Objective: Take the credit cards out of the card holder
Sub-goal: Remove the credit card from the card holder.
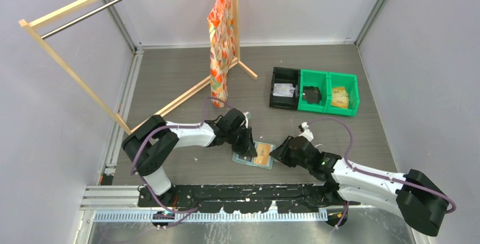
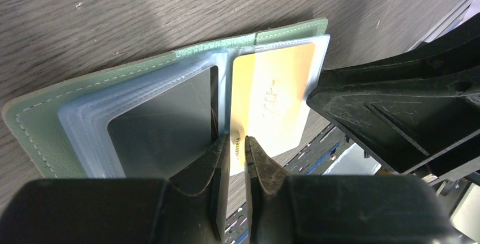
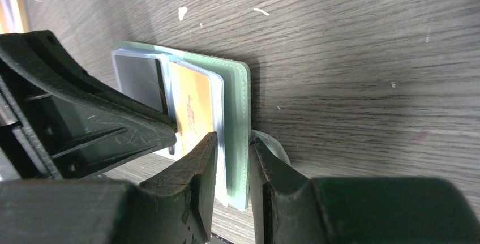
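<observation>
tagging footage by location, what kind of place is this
Likely a robot lab test cell: grey panel walls, two arms bolted to a table, a wooden clothes rack and plastic bins.

The card holder [image 1: 247, 159] lies open, cover down, nearer the arms than the black bin [image 1: 284, 88] and slightly to its left. It has a sage-green cover with pale stitching and clear blue-grey sleeves. A gold card [image 2: 271, 102] fills the right-hand sleeve and a dark grey card [image 2: 164, 125] the left.
</observation>
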Robot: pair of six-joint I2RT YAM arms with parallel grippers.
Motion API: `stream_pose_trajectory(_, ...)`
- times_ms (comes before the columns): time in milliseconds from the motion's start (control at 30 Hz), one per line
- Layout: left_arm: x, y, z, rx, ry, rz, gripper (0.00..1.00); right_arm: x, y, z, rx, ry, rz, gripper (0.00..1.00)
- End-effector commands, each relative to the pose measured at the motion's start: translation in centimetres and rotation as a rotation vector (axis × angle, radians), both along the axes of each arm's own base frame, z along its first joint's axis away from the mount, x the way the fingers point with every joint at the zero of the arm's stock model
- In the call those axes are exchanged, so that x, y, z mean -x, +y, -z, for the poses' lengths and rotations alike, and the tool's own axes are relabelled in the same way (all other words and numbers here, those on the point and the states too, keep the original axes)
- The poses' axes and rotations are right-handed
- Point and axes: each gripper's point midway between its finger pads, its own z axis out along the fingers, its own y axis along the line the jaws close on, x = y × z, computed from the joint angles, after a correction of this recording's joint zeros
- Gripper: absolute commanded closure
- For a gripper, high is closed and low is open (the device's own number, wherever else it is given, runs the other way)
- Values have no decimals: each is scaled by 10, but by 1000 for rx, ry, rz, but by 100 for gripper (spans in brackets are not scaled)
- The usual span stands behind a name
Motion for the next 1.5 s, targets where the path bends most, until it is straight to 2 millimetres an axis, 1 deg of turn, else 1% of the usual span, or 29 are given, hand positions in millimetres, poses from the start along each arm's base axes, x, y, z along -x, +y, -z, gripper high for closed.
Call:
stream_pose_trajectory(0, -5, -2, -1, 2, -24, 0, 83, -9, 14, -28, -148, -72, 17, 69)
stream_pose_trajectory(100, -5, -2, 0, 2, -21, 0, 83, -9, 15, -35, -181, -94, 13, 68)
stream_pose_trajectory(267, -4, -2, 1, 1, -17, 1, 83, -7, 16, -30, -185, -79, 8, 68)
stream_pose_trajectory(400, -4, -1, 1, 1, -19, 1, 83, -8, 17, -32, -194, -87, 11, 69)
stream_pose_trajectory(667, -4, -1, 4, -5, -13, 2, 83, -11, 15, -50, -206, -147, 1, 69)
stream_pose_trajectory(800, -4, -2, 5, -7, -8, 4, 83, -12, 12, -47, -182, -143, 11, 69)
stream_pose_trajectory(967, -3, -2, 6, -8, -5, 5, 83, -13, 11, -46, -171, -145, 9, 69)
stream_pose_trajectory(1067, -3, -2, 7, -9, 0, 6, 83, -11, 13, -40, -156, -126, 1, 68)
stream_pose_trajectory(1133, -3, -2, 8, -10, 2, 6, 83, -10, 13, -30, -136, -99, -4, 68)
stream_pose_trajectory(1167, -3, -2, 8, -9, 1, 6, 84, -10, 15, -29, -141, -98, -5, 68)
stream_pose_trajectory(1200, -3, -2, 8, -10, 2, 7, 84, -9, 15, -22, -138, -85, -4, 68)
stream_pose_trajectory(1267, -3, -2, 8, -9, 2, 7, 83, -9, 16, -17, -143, -79, -2, 68)
stream_pose_trajectory(1467, -2, -1, 8, -12, 1, 7, 84, -10, 19, -16, -163, -88, -7, 69)
